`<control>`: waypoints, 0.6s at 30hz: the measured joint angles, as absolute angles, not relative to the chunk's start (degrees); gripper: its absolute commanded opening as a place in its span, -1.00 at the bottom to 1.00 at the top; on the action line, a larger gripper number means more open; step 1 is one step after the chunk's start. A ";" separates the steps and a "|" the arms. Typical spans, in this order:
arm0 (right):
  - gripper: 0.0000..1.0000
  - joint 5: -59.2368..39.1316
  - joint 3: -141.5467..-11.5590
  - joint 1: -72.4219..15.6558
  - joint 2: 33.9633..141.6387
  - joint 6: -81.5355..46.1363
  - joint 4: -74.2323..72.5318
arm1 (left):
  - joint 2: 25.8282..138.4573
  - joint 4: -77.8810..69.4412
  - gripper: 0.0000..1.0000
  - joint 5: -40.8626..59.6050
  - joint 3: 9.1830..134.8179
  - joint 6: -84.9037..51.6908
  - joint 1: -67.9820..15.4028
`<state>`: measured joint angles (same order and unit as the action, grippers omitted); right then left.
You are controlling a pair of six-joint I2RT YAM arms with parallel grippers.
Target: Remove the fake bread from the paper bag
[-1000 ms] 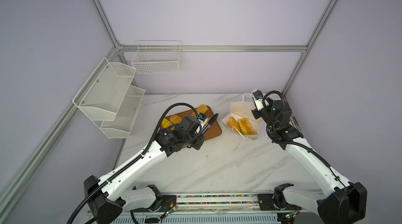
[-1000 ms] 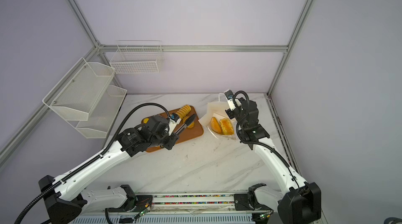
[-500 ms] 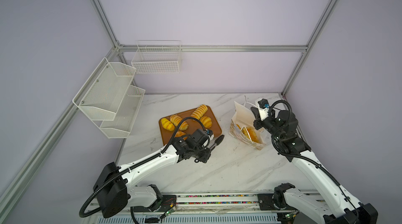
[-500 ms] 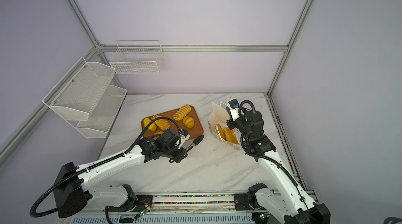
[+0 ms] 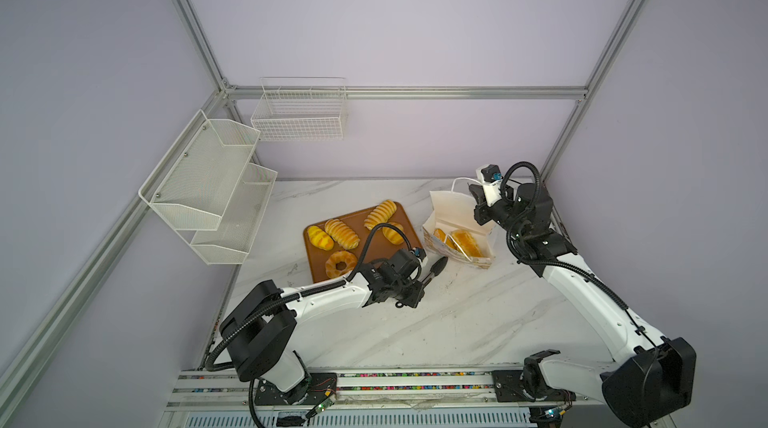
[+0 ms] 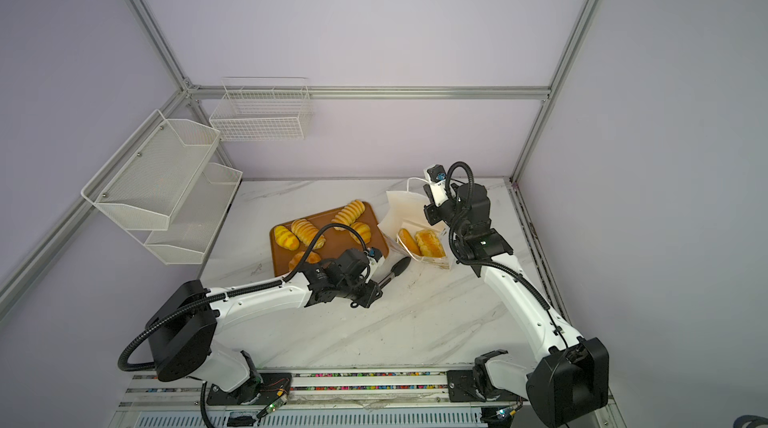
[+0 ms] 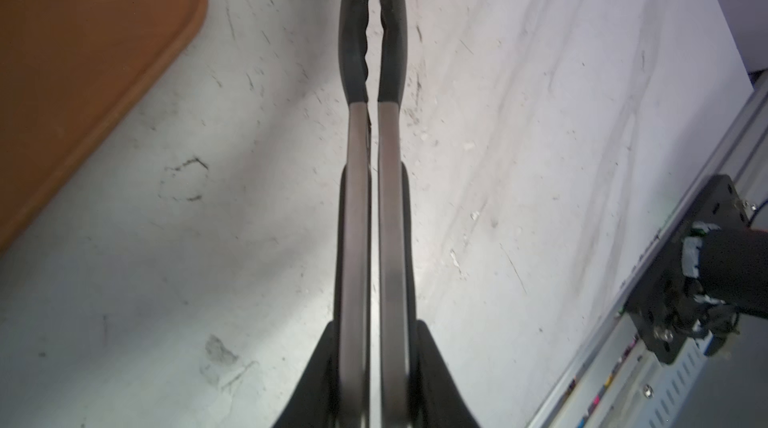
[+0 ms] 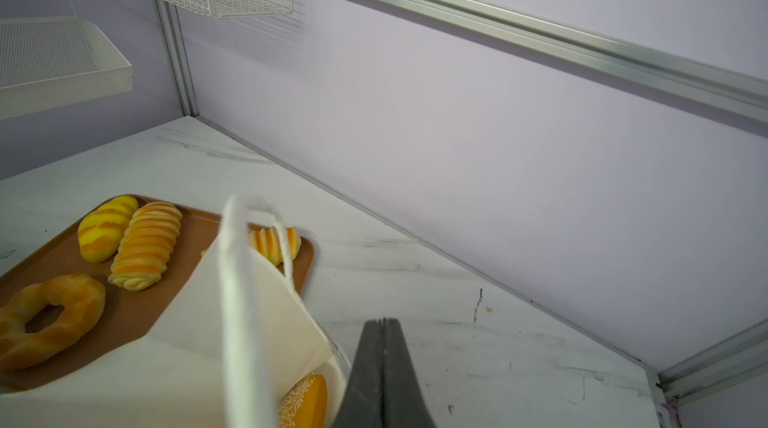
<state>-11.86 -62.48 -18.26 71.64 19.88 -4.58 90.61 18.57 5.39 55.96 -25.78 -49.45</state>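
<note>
Fake bread (image 5: pixel 341 233): seven pieces counted.

Five lie on the one brown tray (image 5: pixel 316 268), just beside the left gripper (image 7: pixel 374 180):
- two ridged long loaves (image 5: pixel 380 210)
- two striped buns (image 5: pixel 318 237)
- one ring doughnut (image 5: pixel 340 263)

Two sit in the one paper bag (image 5: pixel 451 205), right by the right gripper (image 8: pixel 383 324). One of them is a speckled piece (image 8: pixel 303 401).

Tongs (image 5: pixel 437 267): one pair, in the left gripper.

Wall racks: two, namely one wire basket (image 5: pixel 299 114) and one two-tier mesh shelf (image 5: pixel 208 180).

Arms: two.

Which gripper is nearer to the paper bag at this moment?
Right. The right gripper is shut at the rim of the paper bag; the left gripper, holding tongs, is apart from it, beside the tray.
</note>
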 measured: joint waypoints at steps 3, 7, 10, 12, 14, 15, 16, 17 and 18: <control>-1.00 -11.84 -64.25 -18.26 73.52 21.04 -4.95 | 93.67 16.29 -0.92 4.67 57.93 -25.21 -47.29; -1.00 -11.88 -64.84 -18.26 74.89 22.46 -5.19 | 96.99 13.89 -0.92 4.75 60.55 -24.36 -45.34; -1.00 -12.03 -63.37 -18.26 75.09 22.74 -6.20 | 98.48 13.06 -0.92 4.95 60.77 -24.27 -44.73; -1.00 -12.58 -61.14 -18.26 74.78 22.55 -7.33 | 98.72 13.37 -0.92 5.06 60.77 -24.34 -44.60; -1.00 -13.06 -58.81 -18.26 74.37 21.96 -7.99 | 98.39 13.23 -0.92 5.10 60.66 -24.45 -44.56; -1.00 -13.21 -57.82 -18.26 74.11 21.58 -8.19 | 97.73 13.23 -0.92 5.10 60.36 -24.47 -44.49; -1.00 -13.41 -56.73 -18.26 73.71 21.19 -8.43 | 97.03 13.17 -0.92 5.10 59.94 -24.49 -44.47; -1.00 -13.82 -55.83 -18.26 73.23 20.71 -8.64 | 95.61 13.13 -0.92 5.06 58.94 -24.58 -44.40; -1.00 -14.28 -55.13 -18.28 72.73 20.23 -9.02 | 94.17 13.30 -0.92 5.04 57.78 -24.71 -44.38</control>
<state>-14.28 -55.13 -18.28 72.73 20.23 -9.02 94.17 13.30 5.04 57.78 -24.71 -44.38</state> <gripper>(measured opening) 0.046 0.245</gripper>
